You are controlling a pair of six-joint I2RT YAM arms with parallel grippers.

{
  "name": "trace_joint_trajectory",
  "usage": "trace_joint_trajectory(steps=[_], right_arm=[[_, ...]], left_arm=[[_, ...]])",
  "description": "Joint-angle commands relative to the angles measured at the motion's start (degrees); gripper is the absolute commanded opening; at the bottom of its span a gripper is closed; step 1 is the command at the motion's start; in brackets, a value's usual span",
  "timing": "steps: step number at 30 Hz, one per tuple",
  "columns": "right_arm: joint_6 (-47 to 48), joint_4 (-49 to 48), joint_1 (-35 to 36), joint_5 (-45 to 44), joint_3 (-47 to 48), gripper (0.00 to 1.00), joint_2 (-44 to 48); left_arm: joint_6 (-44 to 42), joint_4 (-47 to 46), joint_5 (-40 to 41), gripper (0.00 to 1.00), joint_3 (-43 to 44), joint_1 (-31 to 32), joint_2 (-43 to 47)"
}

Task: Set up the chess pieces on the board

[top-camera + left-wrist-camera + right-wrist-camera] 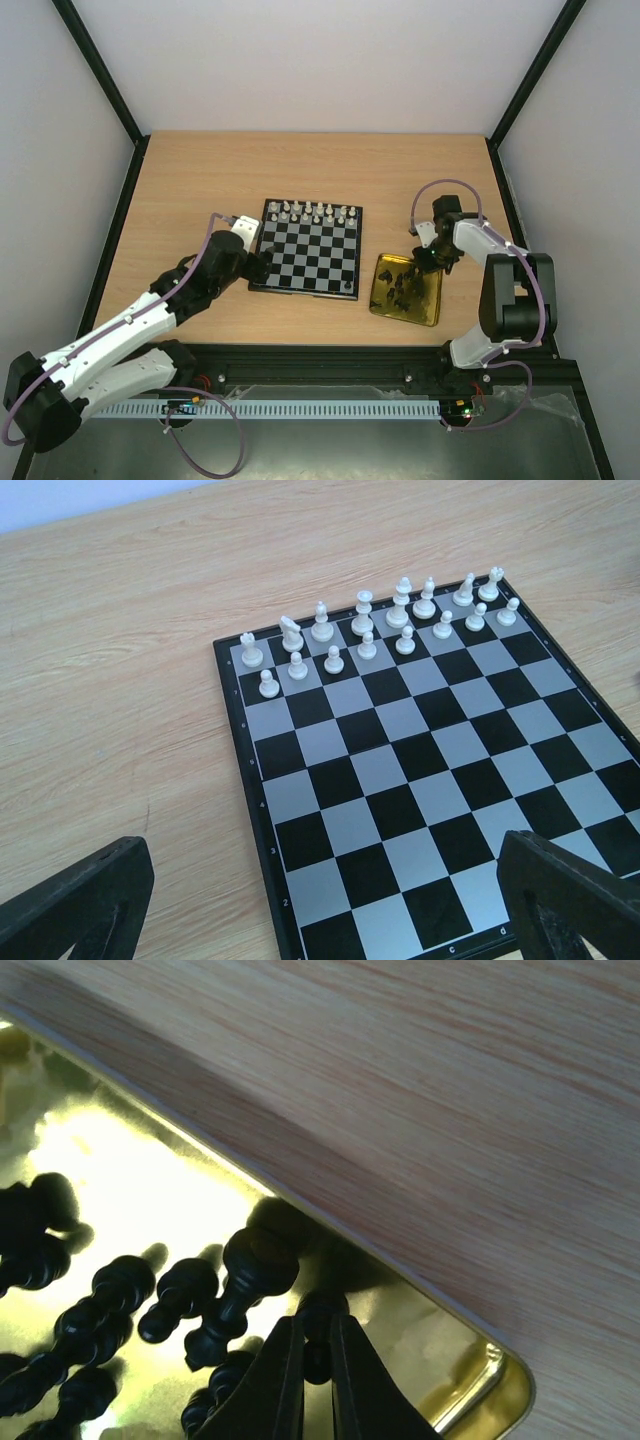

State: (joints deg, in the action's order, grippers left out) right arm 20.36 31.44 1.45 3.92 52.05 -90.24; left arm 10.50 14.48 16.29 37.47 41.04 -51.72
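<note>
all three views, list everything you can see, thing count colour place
table: 1, light wood, under everything
board: 1, black and silver-white checks with a dark rim, middle of the table
white chess pieces: 16, white, upright in two rows along the board's far edge
gold tray: 1, shiny gold, on the table just right of the board
black chess pieces: several, count unclear, black, lying heaped in the gold tray
held black piece: 1, black, near a corner of the tray, between the right gripper's fingers
left gripper: 1, black, open, by the board's left edge
right gripper: 1, black, shut on the held black piece, over the tray
</note>
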Motion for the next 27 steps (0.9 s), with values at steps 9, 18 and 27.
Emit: trace_joint_trajectory(steps=[9, 18, 27], right_arm=[[2.93, 12.33, 0.11, 11.04, 5.05, 0.01, 9.18], [-0.45, 12.62, 12.08, 13.18, 10.77, 0.01, 8.82], [-2.1, 8.4, 26.9, 7.1, 12.64, 0.01, 2.37]], left_arm=[[0.39, 0.03, -1.63, 0.97, 1.25, -1.47, -0.42], [0.48, 0.79, 1.53, 0.97, 1.09, -2.41, 1.21], [0.48, 1.12, 4.2, 0.97, 0.68, -2.69, 3.17]])
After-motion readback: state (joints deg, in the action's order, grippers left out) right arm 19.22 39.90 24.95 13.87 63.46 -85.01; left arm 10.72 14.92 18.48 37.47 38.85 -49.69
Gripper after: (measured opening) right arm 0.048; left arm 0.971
